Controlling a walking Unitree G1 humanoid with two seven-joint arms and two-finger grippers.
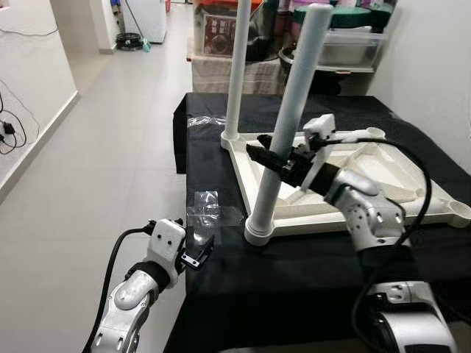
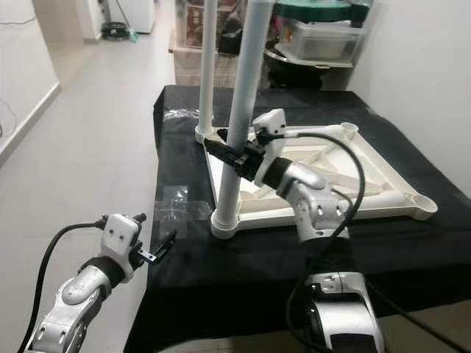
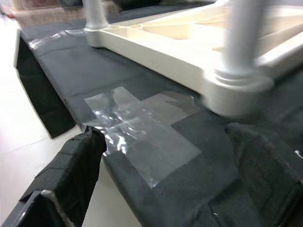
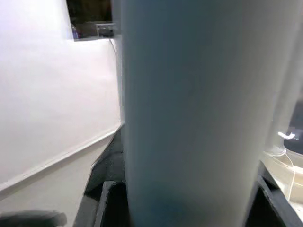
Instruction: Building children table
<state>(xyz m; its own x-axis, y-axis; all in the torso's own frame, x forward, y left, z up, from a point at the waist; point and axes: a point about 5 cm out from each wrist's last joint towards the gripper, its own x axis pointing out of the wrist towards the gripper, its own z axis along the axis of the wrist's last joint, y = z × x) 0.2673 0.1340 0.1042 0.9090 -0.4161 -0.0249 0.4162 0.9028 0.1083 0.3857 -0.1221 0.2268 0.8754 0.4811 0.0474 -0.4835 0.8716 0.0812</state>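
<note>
A white children's table frame (image 1: pixel 353 218) lies upside down on a table covered with black cloth (image 1: pixel 294 272). Two white legs stand upright in its corners, the near leg (image 1: pixel 298 95) and the far leg (image 1: pixel 239 66). My right gripper (image 1: pixel 268 159) reaches in from the right and is shut on the near leg about halfway up. In the right wrist view this leg (image 4: pixel 189 109) fills the space between the fingers (image 4: pixel 108 203). My left gripper (image 1: pixel 200 254) hovers low at the cloth's front left corner, open and holding nothing; its fingers (image 3: pixel 71 175) are spread wide.
A patch of clear tape (image 3: pixel 142 123) lies on the cloth near the left edge, just left of the near leg's socket (image 3: pixel 236 87). Storage bins (image 1: pixel 346 40) and boxes stand behind the table. A white wall runs close on the right. Tiled floor (image 1: pixel 110 147) opens to the left.
</note>
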